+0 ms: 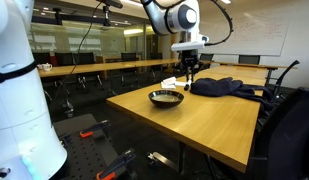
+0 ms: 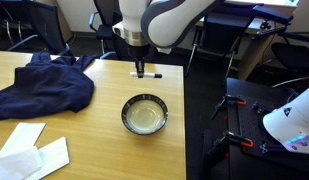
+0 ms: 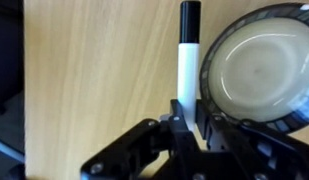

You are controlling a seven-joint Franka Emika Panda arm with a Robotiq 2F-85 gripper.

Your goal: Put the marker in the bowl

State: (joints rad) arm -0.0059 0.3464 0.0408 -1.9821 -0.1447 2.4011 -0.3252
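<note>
Marker [image 3: 188, 60]: white barrel with a black cap, positioned outside the bowl [image 3: 256, 70]. In the wrist view the barrel runs alongside the bowl rim and the capped end points away from the pincer [image 3: 190, 122].

Pincer state: the two fingers [image 3: 177, 122] are drawn in against opposite sides of the marker's uncapped end, pinching it. The marker is raised well off the counter.

Position, in an exterior view: the pincer [image 2: 140, 70] points straight down near the counter's edge, with the marker [image 2: 154, 73] showing as a short white strip beside the fingers. The bowl [image 2: 144, 115] stands near the marker but apart from it, upright, with a dark rim and a pale interior.

Other items on the counter:
- dark cloth [image 2: 39, 88], crumpled, well apart from the bowl
- white paper sheets [image 2: 29, 152], at the corner near the camera

In both exterior views the arm reaches down from above
</note>
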